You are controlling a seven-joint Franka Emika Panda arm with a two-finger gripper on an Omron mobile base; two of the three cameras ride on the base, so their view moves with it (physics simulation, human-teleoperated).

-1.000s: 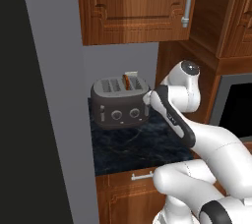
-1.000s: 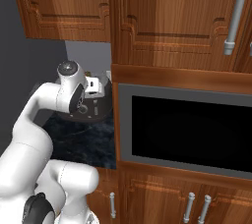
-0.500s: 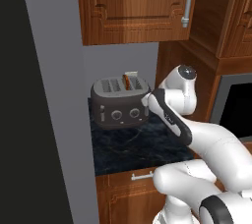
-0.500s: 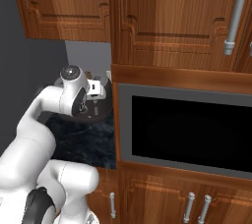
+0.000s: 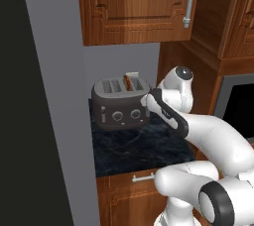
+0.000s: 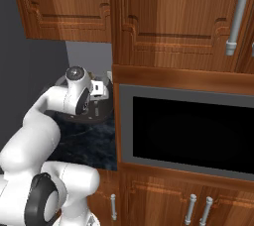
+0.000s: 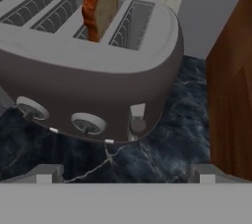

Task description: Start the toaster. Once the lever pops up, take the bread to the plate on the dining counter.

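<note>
Fingers [image 7: 49,173] spread wide and empty, poised before toaster [image 7: 93,66] front, bread [image 7: 100,7] stood upright in third slot, long axis vertical, dark marbled surface [image 7: 172,139] beneath.

This is a home kitchen (a rendered one): a toaster [image 5: 120,103] with bread [image 5: 129,81] in a slot stands on a dark marble counter [image 5: 139,148], with reddish wood wall cabinets [image 5: 134,7] above it and a built-in oven [image 6: 191,133] to its right.
</note>
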